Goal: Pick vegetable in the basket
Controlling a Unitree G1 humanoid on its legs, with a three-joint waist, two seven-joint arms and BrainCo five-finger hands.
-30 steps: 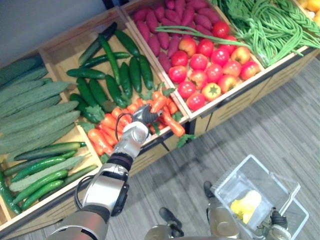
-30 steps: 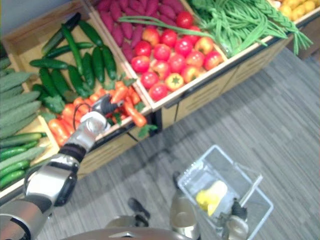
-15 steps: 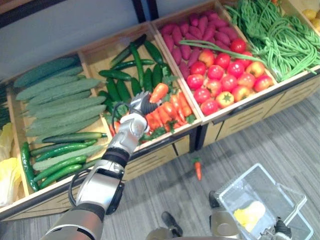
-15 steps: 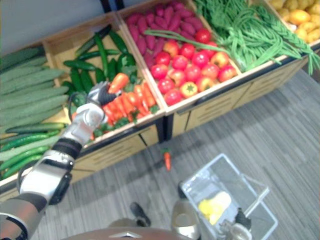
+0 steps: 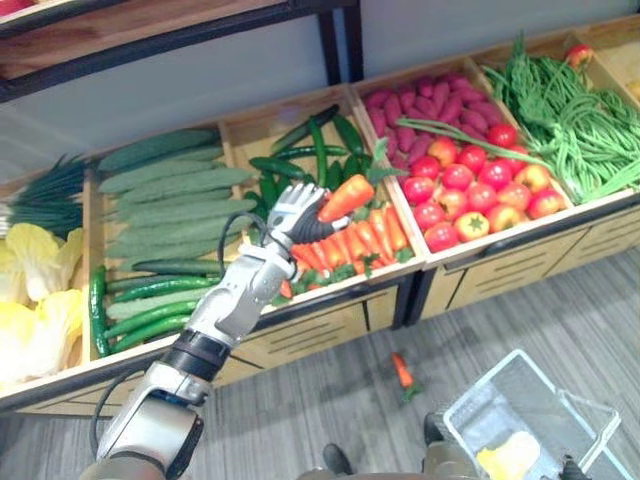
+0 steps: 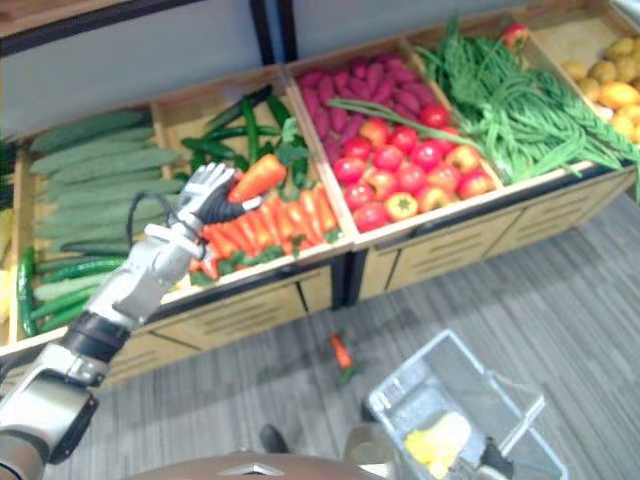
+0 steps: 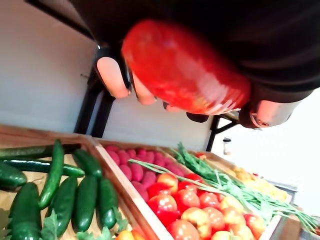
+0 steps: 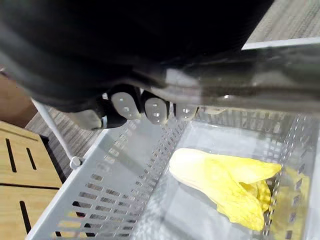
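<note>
1. Nearest us on the right we see a white mesh basket (image 8: 107, 182). A yellow leafy vegetable (image 8: 220, 182) lies inside it. The right hand (image 8: 152, 109) has its fingers curled round the basket's handle bar.
2. On the grey floor just left of the basket lies a small stray carrot (image 5: 401, 370), with green at its near end.
3. The left arm reaches from the near left towards the stall, stretched out with the wrist raised.
4. The left hand (image 5: 298, 210) is closed on the held carrot (image 5: 346, 197), with fingers (image 7: 113, 77) on one side and the thumb opposite. We note it is short, fat, glossy and orange-red. It sticks out to the right of the hand, in the air above the carrot pile (image 5: 362, 235), well apart from the basket.
5. Further back are dark cucumbers (image 5: 312, 150) behind the pile and pale ridged gourds (image 5: 170, 195) to the left.
6. To the right are tomatoes (image 5: 470, 190), purple roots (image 5: 420, 95) beyond them, and green beans (image 5: 570, 110) far right.
</note>
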